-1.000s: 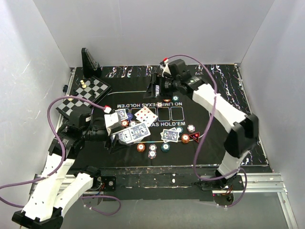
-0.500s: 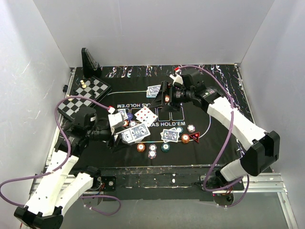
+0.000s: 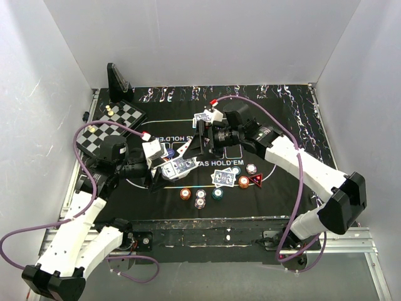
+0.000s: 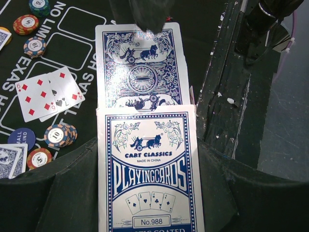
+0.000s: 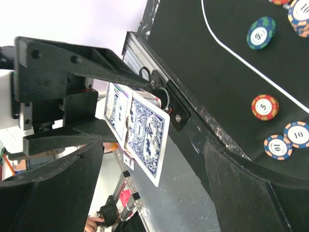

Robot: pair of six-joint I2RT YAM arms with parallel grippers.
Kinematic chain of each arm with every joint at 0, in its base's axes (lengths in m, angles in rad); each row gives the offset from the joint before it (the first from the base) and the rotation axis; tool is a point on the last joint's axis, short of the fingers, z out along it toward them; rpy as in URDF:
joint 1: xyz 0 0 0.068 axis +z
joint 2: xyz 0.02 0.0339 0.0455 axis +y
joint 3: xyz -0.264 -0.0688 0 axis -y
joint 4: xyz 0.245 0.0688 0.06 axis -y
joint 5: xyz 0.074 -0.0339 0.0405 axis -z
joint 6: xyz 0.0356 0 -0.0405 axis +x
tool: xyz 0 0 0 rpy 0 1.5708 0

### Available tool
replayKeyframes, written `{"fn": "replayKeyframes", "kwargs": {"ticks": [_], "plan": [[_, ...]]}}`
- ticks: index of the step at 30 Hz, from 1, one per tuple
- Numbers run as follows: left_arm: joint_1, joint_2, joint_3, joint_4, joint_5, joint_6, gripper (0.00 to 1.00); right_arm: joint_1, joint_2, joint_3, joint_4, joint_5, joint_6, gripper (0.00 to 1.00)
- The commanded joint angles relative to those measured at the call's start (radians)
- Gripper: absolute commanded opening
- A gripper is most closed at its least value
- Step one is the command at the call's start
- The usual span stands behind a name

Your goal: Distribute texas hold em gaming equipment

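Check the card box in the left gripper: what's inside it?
A blue-backed playing card sticks out of the card box at its open end. Whatever else it holds is hidden by its walls.

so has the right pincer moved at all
Yes. The right pincer has come nearer and a little left, from the far edge of the mat to over its middle.
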Motion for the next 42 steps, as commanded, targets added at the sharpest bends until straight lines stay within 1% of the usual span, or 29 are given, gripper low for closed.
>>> {"fn": "replayKeyframes", "kwargs": {"ticks": [1,5,13,21,31,38,42], "plan": [[0.005,0.009,0.022,0.036,0.007,-0.012,0.00,0.029,0.018,-0.032,0.084,-0.032,0.027,0.92],[0.008,0.006,0.031,0.033,0.006,-0.012,0.00,0.053,0.047,-0.040,0.123,-0.034,0.048,0.92],[0.007,-0.015,0.033,0.023,0.007,-0.020,0.00,0.056,0.068,-0.073,0.215,-0.058,0.117,0.93],[0.008,-0.026,0.030,0.037,0.013,-0.036,0.00,0.056,0.059,-0.138,0.236,-0.037,0.146,0.93],[0.013,-0.034,0.025,0.037,0.015,-0.041,0.00,0.050,0.042,-0.155,0.227,-0.047,0.152,0.82],[0.013,-0.046,0.019,0.046,0.017,-0.052,0.00,0.020,-0.004,-0.185,0.221,-0.052,0.154,0.75],[0.016,-0.043,0.023,0.048,0.021,-0.053,0.00,0.006,-0.016,-0.185,0.212,-0.055,0.152,0.74]]}}
